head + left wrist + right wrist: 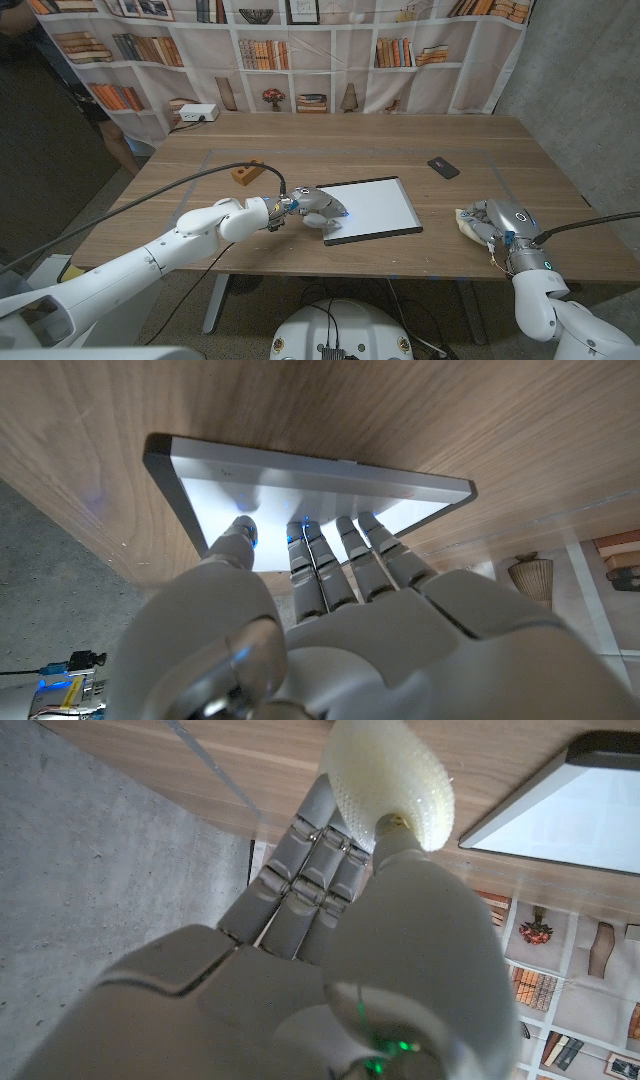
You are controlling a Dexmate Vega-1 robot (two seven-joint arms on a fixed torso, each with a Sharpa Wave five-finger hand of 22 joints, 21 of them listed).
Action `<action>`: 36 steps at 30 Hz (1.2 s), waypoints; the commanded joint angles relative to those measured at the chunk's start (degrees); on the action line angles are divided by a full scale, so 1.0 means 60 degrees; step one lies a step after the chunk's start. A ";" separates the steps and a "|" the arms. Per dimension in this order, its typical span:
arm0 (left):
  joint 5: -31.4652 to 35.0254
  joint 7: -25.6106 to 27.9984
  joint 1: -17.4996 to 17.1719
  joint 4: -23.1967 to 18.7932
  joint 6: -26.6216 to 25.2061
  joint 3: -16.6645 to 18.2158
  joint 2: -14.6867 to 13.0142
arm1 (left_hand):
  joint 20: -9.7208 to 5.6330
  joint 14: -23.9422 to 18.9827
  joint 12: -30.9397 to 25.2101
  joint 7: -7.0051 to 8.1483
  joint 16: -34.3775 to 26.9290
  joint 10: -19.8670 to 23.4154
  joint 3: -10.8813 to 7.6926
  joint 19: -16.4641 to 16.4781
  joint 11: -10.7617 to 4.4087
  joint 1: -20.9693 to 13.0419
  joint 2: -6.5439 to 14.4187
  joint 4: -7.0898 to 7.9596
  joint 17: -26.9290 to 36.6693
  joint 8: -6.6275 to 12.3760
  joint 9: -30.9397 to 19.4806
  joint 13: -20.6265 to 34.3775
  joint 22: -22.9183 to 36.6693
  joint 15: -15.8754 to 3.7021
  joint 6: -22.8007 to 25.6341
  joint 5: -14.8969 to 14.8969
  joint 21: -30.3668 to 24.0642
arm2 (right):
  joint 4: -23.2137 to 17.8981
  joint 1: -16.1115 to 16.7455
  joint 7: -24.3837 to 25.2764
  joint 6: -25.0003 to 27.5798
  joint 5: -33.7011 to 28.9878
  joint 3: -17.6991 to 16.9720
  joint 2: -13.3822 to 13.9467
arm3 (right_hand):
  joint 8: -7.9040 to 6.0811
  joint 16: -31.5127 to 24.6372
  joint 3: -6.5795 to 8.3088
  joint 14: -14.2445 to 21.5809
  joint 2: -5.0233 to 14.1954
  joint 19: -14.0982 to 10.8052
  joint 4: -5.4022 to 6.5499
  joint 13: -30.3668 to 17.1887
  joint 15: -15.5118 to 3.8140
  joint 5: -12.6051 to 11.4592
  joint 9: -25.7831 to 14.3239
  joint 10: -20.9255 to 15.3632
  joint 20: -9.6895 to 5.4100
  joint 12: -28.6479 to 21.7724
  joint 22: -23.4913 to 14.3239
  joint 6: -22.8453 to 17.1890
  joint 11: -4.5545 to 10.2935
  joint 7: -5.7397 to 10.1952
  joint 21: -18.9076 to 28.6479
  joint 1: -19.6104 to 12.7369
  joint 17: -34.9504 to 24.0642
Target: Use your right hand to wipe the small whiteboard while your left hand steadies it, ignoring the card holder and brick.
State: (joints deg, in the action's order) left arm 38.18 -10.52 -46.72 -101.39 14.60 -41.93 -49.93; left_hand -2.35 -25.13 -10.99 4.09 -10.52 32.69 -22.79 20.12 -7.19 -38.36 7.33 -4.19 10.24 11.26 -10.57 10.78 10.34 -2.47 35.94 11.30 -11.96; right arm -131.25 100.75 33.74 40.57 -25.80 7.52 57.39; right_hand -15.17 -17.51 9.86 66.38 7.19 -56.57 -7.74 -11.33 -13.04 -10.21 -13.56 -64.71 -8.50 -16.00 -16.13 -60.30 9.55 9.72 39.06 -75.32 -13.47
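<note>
The small whiteboard (373, 209) lies on the wooden table (400, 140) near its front middle, white with a dark frame. My left hand (318, 209) presses on the board's left front corner, fingertips (330, 545) on the white surface of the whiteboard (300, 485). My right hand (490, 228) sits at the table's front right, well apart from the board, and holds a pale yellow sponge (467, 224). In the right wrist view the sponge (392, 780) is pinched between thumb and fingers of my right hand (330, 920), with a corner of the whiteboard (570, 810) beyond it.
An orange brick (247, 172) lies left of the board. A dark card holder (443, 167) lies behind and right of it. A white power strip (197, 115) sits at the table's far left corner. A bookshelf backdrop stands behind.
</note>
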 commanded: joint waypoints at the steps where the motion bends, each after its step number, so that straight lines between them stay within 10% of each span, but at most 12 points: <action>1: -0.0045 -0.0073 0.0000 -0.0005 -0.0066 0.0095 -0.0093 | -0.0278 -0.0073 -0.0051 -0.0056 -0.0054 0.0103 -0.0064 0.0028 -0.0001 0.0023 -0.0044 0.0023 0.0041 0.0075 -0.0039 0.0042 0.0017 -0.0810 0.0118 -0.0039 -0.0004 | -0.0232 -0.0466 -0.0110 -0.0582 -0.0388 -0.0008 -0.0114 | 0.0018 0.0038 -0.0065 0.0085 -0.0033 0.0013 0.0014 -0.0048 -0.0083 -0.0053 -0.0029 -0.0103 -0.0705 -0.0030 -0.0044 -0.0093 0.0019 0.0004 0.0086 -0.0028 -0.0037; 11: -0.0008 -0.0005 0.0045 0.0075 0.0150 0.0095 -0.0175 | -0.0287 -0.0071 -0.0049 -0.0060 -0.0051 0.0100 -0.0086 0.0032 0.0013 0.0029 -0.0047 0.0023 0.0040 0.0065 -0.0039 0.0042 0.0016 -0.0819 0.0102 -0.0040 -0.0006 | 0.0471 -0.1770 -0.0488 -0.2215 -0.0207 0.0801 -0.0260 | 0.0064 0.0054 -0.0092 0.0123 0.0004 0.0036 0.0045 -0.0053 -0.0080 -0.0066 -0.0025 -0.0097 -0.0706 0.0000 -0.0051 -0.0059 0.0041 0.0016 0.0172 -0.0023 -0.0038; 36: 0.0256 0.0292 0.0192 -0.0080 0.0247 0.0295 -0.0175 | -0.0280 -0.0113 -0.0065 -0.0055 -0.0059 0.0160 -0.0134 0.0042 0.0003 0.0038 -0.0058 0.0018 0.0038 0.0089 -0.0039 0.0042 0.0015 -0.0818 0.0187 -0.0040 -0.0009 | 0.0715 -0.5231 -0.3659 -0.3023 -0.1938 0.3371 -0.0015 | 0.0116 0.0067 -0.0160 0.0205 0.0029 0.0102 0.0071 -0.0070 -0.0058 -0.0067 -0.0077 -0.0125 -0.0718 0.0061 -0.0063 -0.0037 0.0030 0.0000 0.0409 -0.0049 -0.0112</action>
State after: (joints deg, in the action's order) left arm 38.72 -9.67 -46.78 -101.69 15.11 -40.42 -51.39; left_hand -2.35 -25.18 -11.15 4.31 -10.56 32.92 -23.28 20.13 -7.38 -38.21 7.18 -4.20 10.31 11.48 -10.50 10.72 10.34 -2.43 36.15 11.30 -11.85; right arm -126.89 80.03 22.21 23.35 -31.76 19.42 56.83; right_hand -14.60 -17.04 9.08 67.06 7.11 -56.24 -7.27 -11.66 -13.30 -10.42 -13.73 -64.92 -8.81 -15.65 -16.38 -60.28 9.76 9.72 40.94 -75.37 -14.00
